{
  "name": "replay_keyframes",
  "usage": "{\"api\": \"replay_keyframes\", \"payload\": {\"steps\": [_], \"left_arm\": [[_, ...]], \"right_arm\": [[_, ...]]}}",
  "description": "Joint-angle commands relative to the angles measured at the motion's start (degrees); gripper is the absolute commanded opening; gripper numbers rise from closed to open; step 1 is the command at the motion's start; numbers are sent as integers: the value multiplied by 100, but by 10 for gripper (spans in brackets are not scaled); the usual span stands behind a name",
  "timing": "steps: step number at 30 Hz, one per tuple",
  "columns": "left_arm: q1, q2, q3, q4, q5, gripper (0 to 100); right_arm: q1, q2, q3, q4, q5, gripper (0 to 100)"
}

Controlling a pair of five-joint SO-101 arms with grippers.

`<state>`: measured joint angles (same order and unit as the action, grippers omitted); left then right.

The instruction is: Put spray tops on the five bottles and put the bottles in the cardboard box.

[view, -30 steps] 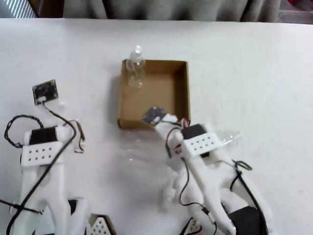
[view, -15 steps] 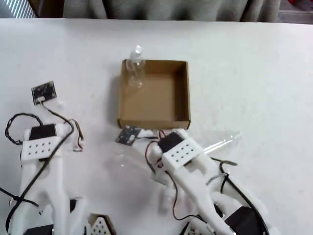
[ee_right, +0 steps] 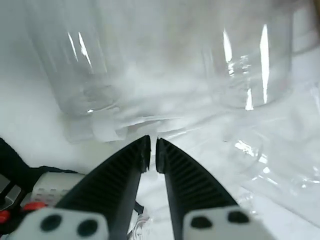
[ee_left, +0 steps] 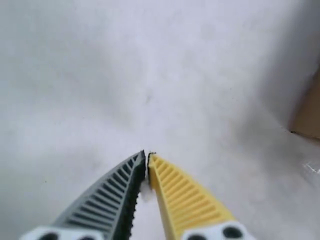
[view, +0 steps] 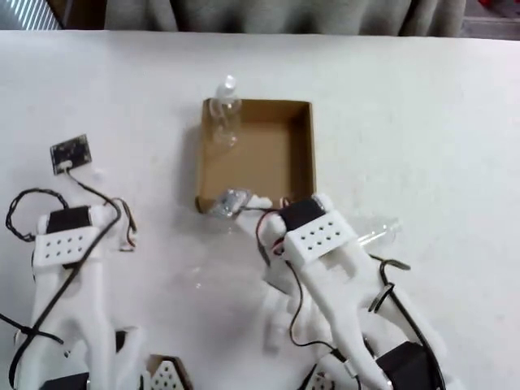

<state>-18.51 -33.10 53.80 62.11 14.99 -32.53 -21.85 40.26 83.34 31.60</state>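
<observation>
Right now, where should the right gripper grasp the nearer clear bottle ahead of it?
Probably the round body of the clear bottle, approached head-on by the right gripper: the straight cylinder wall faces it. Its jaws are shut; open them first.

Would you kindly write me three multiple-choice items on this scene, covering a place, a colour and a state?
1. Where is the spray-topped bottle? A in the cardboard box's far left corner; B lying beside the box; C in a gripper.
2. The left gripper's fingers are: A both black; B grey and yellow; C red and blue.
3. The left gripper is: A wide open; B shut on a bottle; C shut, empty.
Answers: 1 A, it stands inside that corner; 2 B, seen in its wrist view; 3 C, tips meet, nothing between.
</observation>
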Motion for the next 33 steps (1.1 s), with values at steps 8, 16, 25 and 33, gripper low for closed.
{"api": "replay_keyframes", "payload": {"steps": [8,16,25,33], "left_arm": [[-180,-277,-273,9,-88,20],[-295,-277,-308,202,-607,20],[-1270,-233,-440,-211,-334,20],[-1771,-101,-659,-484,-325,20]], "right_arm": [[374,-910,-229,-233,35,17],[-1024,-971,-352,426,70,19],[-2774,-954,-484,629,35,181],[-3600,-892,-422,-277,-1090,197]]}}
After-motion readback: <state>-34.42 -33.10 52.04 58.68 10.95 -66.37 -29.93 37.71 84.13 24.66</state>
